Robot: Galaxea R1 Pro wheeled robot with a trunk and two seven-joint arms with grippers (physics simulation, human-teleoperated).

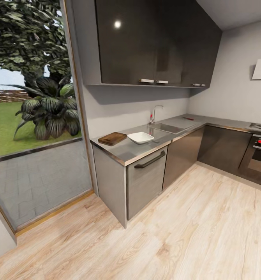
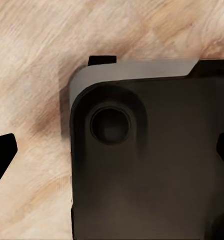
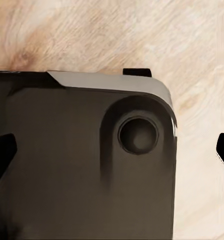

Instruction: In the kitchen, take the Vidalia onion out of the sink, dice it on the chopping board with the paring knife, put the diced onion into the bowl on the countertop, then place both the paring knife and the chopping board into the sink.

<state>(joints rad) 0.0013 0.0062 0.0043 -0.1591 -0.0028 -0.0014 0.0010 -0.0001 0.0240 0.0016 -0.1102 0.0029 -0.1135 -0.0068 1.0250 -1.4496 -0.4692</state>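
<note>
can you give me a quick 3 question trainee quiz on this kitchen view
1. True or false: the chopping board and the bowl lie side by side on the countertop.
2. Which is nearer the countertop's window end? A the sink; B the chopping board.
3. What small red item lies on the countertop beyond the sink?

Key: 1 true. 2 B. 3 The paring knife, as far as its size lets one tell.

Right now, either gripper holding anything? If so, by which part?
Nothing held. Both wrist views show open fingertips with only the robot's dark base and the wooden floor between them.
</note>
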